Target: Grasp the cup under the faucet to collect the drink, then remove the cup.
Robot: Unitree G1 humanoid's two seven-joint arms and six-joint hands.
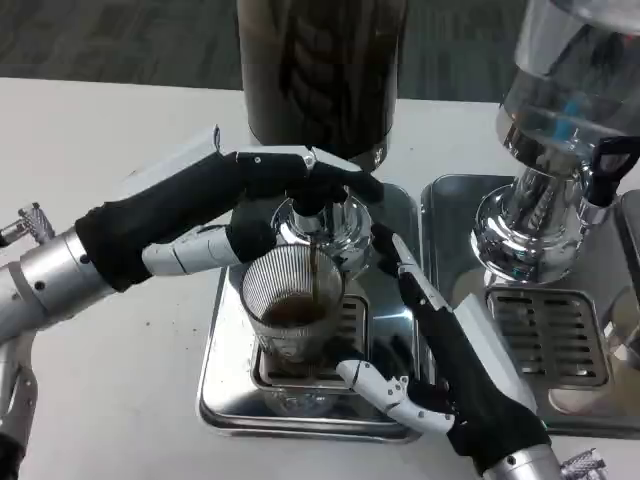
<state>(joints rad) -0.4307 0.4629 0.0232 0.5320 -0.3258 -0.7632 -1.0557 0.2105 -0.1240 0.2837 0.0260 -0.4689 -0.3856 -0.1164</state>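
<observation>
**Cup filling under the faucet**

Here, every place is given relative to the cup (293, 308), a clear ribbed vessel that is seen standing on the slotted grate of a shiny drip tray (222, 385), directly below the faucet (312, 212). A thin dark stream is seen running from the faucet into the cup, and dark drink is gathered in its bottom.

To the left of the cup, the left hand (225, 215) is stretched in from the table (100, 130). Its upper fingers (285, 160) are laid over the faucet, above the cup, while a lower finger is curled in just beside the cup's left rim. Whether the faucet is truly gripped cannot be told.

Behind the cup, the dark tank of the dispenser (320, 70) is seen rising.

To the right of the cup, the right hand (440, 360) is held with fingers spread. One finger is pointed up beside the cup's right side, and another is reached low across the tray in front of the cup. Nothing is held in it, and contact with the cup cannot be confirmed.

Farther right, a second dispenser (560, 130) with a clear tank is placed on its own tray.

No readable writing or brand mark is made out.
</observation>
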